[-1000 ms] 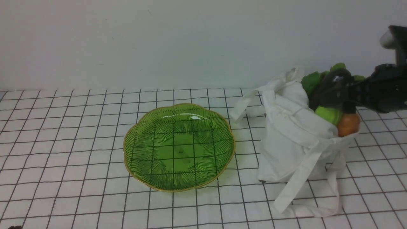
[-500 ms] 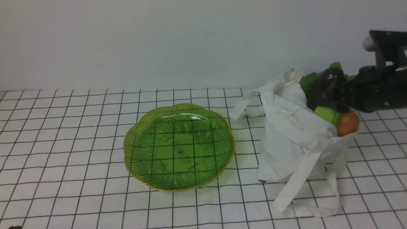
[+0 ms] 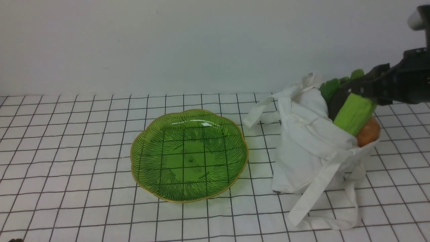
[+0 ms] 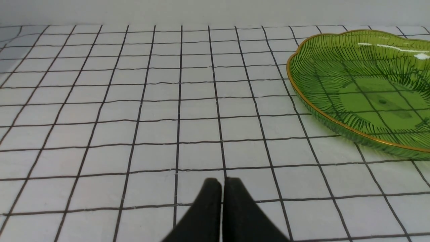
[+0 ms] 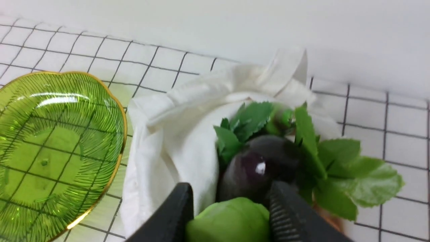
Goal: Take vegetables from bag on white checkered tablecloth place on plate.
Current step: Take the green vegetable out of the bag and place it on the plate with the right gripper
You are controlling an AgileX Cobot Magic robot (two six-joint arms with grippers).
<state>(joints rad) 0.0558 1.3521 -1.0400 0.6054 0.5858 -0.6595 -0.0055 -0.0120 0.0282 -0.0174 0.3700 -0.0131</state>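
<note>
The right gripper (image 3: pixel 362 90), jaws clamping the gourd (image 3: pixel 354 114), is now raising it from the bag (image 3: pixel 309 144). The left gripper (image 4: pixel 221 184) is idling closed.

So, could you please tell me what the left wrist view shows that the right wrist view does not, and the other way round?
Only the left wrist view shows the left gripper, shut and holding nothing, over the tablecloth. Only the right wrist view shows the bag, the eggplant and leafy sprigs at its mouth, and the right gripper shut on the gourd. Both show the plate, with nothing on it, and the checkered tablecloth.
</note>
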